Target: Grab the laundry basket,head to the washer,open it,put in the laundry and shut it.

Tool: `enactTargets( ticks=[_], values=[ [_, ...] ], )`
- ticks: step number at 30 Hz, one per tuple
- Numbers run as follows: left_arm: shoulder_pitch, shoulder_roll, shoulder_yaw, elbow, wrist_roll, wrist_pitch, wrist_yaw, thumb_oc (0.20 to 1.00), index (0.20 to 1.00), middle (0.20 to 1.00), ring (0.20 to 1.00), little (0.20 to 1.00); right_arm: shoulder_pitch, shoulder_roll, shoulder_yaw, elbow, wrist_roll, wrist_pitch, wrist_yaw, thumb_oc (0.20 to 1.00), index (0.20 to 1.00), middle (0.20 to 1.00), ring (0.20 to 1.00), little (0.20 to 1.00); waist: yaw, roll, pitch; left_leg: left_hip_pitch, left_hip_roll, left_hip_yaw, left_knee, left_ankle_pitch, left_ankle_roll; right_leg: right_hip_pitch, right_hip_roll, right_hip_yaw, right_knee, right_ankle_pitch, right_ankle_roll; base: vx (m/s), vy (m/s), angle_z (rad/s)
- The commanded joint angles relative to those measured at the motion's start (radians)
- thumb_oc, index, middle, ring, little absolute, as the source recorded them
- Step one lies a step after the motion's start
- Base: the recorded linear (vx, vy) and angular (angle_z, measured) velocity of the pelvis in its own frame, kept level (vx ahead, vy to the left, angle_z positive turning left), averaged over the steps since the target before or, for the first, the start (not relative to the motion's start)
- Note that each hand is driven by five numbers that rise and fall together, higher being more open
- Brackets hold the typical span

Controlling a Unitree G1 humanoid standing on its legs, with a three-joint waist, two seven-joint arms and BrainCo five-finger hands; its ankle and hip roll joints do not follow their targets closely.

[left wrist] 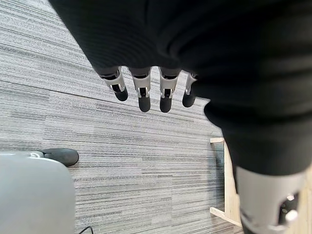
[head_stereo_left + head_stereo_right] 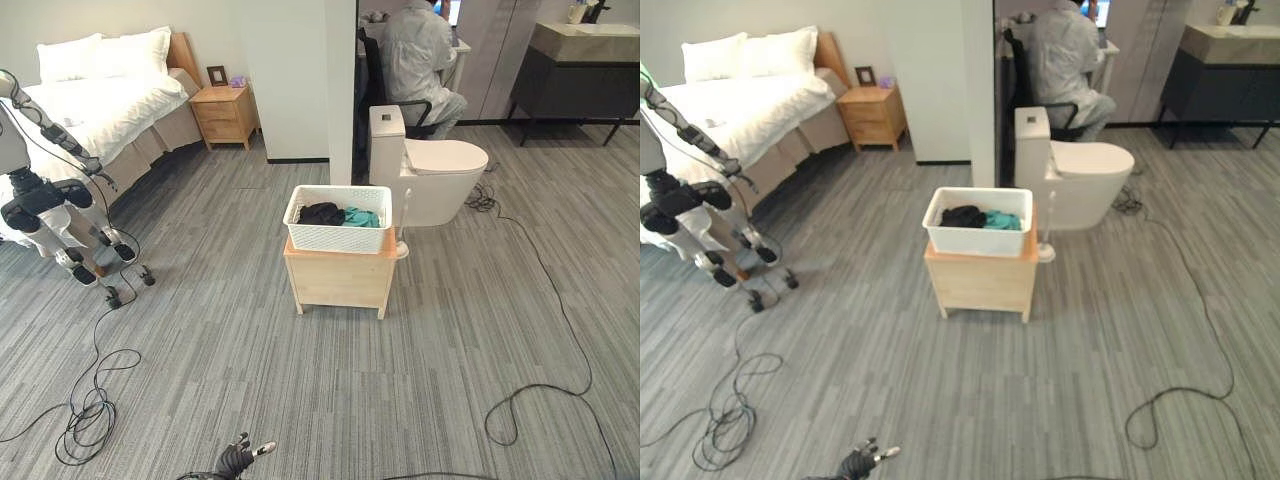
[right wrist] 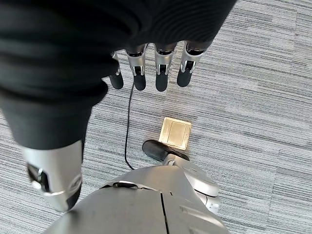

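Where toilet (image 2: pixel 440 175) adjoins basket (image 2: pixel 338 220) — perhaps touching

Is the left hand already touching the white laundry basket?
Apart. In the left eye view the left hand is low in the picture, wide carpet between it and the laundry basket.

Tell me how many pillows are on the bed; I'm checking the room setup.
2. Both pillows lie side by side at the head of the bed, against the wall: one farther from the nightstand, the other nearer it. More could be hidden.
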Motion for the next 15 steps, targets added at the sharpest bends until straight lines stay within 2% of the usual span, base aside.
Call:
enactTargets(
  ticks=[1, 15],
  values=[
    [-0.05, 0.024, -0.016, 0.02, 0.027, -0.03, -0.006, 1.0, 1.0, 1.0, 1.0, 1.0, -0.039, -0.011, 0.005, 0.096, 0.011, 0.002, -0.011, 1.0, 1.0, 1.0, 1.0, 1.0, 0.022, -0.045, -0.02, -0.061, 0.095, -0.014, -0.016, 0.075, -0.082, 0.03, -0.128, -0.034, 0.008, 0.01, 0.154, 0.0, 0.0, 0.0],
    [-0.054, 0.019, -0.01, 0.046, 0.029, -0.029, 0.004, 1.0, 1.0, 1.0, 1.0, 1.0, -0.037, -0.004, 0.016, 0.09, 0.015, -0.002, -0.008, 1.0, 1.0, 1.0, 1.0, 1.0, 0.02, -0.048, -0.02, -0.062, 0.097, -0.013, -0.016, 0.075, -0.085, 0.03, -0.126, -0.038, 0.008, 0.009, 0.154, 0.0, 0.0, 0.0]
  ],
)
